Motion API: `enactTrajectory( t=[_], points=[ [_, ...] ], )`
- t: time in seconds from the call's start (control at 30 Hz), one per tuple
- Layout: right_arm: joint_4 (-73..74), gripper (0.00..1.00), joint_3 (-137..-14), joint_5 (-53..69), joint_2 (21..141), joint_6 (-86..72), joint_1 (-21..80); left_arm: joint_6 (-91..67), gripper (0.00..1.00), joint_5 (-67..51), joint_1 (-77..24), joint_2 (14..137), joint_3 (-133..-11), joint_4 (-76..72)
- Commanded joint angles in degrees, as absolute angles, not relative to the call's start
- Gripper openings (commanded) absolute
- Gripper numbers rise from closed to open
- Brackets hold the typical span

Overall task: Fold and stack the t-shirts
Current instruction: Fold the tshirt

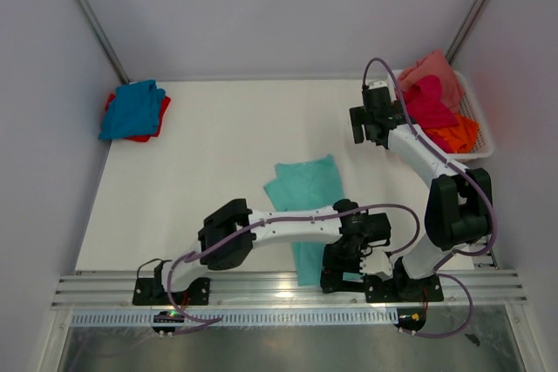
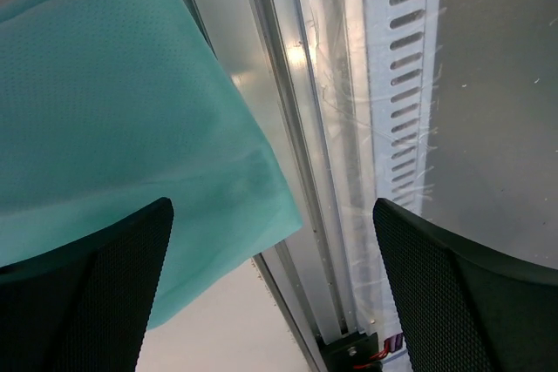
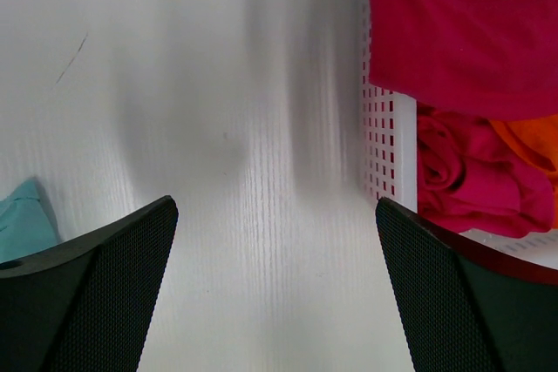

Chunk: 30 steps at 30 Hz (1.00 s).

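**Mint tee over the near edge: slip and snag risk**

Table (image 1: 218, 180): work surface, viewed from above.

Mint tee (image 1: 305, 185): spread from the table centre toward 6 o'clock, not yet folded flat. Its near end is draped past the table edge onto the rail (image 2: 296, 128). A slide off the edge is judged possible if the cloth is tugged toward 6 o'clock. A corner could also catch on the rail.

Basket (image 1: 482, 132): at 2 o'clock, holding a magenta tee (image 3: 462, 32), an orange tee (image 3: 532, 141) and a pink one. A cloth could be dragged against its mesh wall on lifting.

Stack: blue tee (image 1: 132, 109) on red tee (image 1: 161, 119) at 10 o'clock, well apart from the mint tee. A long carry is needed, so the fold could be lost on the way.

Left gripper (image 2: 271, 215): at 6 o'clock above the tee's corner and rail, jaws wide, nothing held. A low pinch here could strike metal or take only one layer.

Right gripper (image 3: 275, 206): beside the basket, jaws wide, empty.
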<state>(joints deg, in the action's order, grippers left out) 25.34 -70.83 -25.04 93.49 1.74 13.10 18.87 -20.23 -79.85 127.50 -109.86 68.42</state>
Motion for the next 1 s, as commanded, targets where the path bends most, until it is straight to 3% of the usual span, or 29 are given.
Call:
enactTrajectory(
  t=[0.0,0.27,0.53,0.83,0.97],
  points=[
    [25.3,0.99,-72.8,-19.9,91.8,2.7,13.2,18.0,0.99,-21.0,-80.4,124.0,-109.9,65.7],
    [27.0,0.99,-73.4,-3.4,91.8,9.0,13.2,14.3,0.99,-5.0,-80.0,117.3,-111.3,60.3],
    [28.3,0.99,-74.1,12.4,93.3,14.4,13.3,8.7,0.99,18.5,-69.6,103.5,-111.0,47.5],
    [36.6,0.99,-73.9,21.4,94.7,29.1,18.7,3.6,0.99,20.8,-54.4,93.6,-102.2,39.1],
    [40.1,0.99,-73.3,23.1,95.1,33.5,22.3,0.1,0.99,13.6,-47.7,92.9,-101.5,39.8]
  ],
)
